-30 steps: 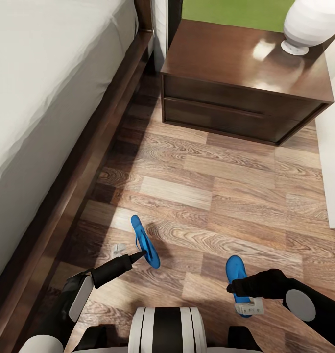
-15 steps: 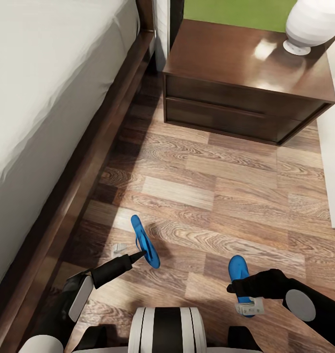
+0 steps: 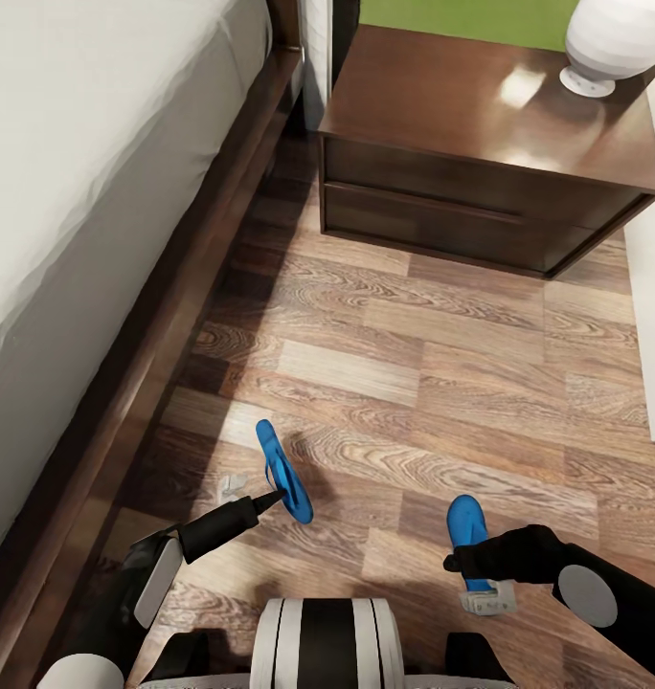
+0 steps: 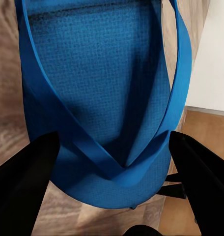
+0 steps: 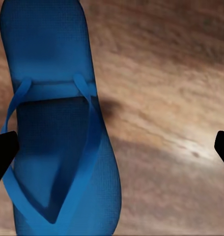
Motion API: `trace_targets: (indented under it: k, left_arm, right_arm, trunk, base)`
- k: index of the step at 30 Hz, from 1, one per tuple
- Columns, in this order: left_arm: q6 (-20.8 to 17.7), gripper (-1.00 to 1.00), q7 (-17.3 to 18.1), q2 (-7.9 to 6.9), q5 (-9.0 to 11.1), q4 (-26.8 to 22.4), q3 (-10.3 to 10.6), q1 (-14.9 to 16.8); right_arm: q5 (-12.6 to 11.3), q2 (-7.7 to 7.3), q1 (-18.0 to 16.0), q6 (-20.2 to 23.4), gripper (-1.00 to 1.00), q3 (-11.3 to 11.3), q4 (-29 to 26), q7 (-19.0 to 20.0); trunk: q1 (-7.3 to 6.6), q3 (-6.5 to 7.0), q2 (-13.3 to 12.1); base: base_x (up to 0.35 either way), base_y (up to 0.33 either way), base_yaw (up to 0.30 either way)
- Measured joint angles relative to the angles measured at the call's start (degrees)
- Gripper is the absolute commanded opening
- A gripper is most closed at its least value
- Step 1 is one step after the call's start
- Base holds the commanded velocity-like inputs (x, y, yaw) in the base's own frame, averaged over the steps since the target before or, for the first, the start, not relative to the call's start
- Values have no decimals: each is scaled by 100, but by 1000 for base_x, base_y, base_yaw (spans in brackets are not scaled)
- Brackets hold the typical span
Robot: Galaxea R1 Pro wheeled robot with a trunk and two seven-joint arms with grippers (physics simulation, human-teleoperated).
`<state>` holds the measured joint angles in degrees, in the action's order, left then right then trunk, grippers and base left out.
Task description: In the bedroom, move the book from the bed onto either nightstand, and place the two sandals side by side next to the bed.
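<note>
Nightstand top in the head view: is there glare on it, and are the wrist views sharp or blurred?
Head view: bright glare patches lie on the glossy nightstand top near the white lamp base. Left wrist view: the sandal shows sharp texture; the dark fingers are soft. Right wrist view: the floor is smeared, the other sandal clearer.

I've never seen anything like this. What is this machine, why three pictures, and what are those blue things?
It is a simulated two-armed robot. The big picture looks down from its head at a wooden floor between a bed and a nightstand carrying a white lamp. The other two come from cameras beside each gripper. The blue things are flip-flop sandals, the left one held above the floor and the right one lying on it. The left gripper is right at the left sandal, its fingers either side of it. The right gripper hovers open over the right sandal. Only the left sandal looks gripped.
</note>
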<state>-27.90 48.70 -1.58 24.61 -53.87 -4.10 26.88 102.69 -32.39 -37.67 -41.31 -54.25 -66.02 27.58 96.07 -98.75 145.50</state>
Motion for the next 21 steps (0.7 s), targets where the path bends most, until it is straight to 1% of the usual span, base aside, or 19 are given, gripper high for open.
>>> trace_targets:
  k: [9, 21]
  left_arm:
    - [0, -100, 0, 0, 0, 0, 0, 0]
    - [-3, -100, 0, 0, 8, -1, 0, 0]
  right_arm:
    - [0, -1, 2, 0, 100, 0, 1, 0]
    - [7, 0, 0, 0, 100, 0, -4, 2]
  trunk:
    - [23, -199, 12]
    - [23, -200, 12]
  base:
    - [0, 0, 0]
    - [0, 0, 0]
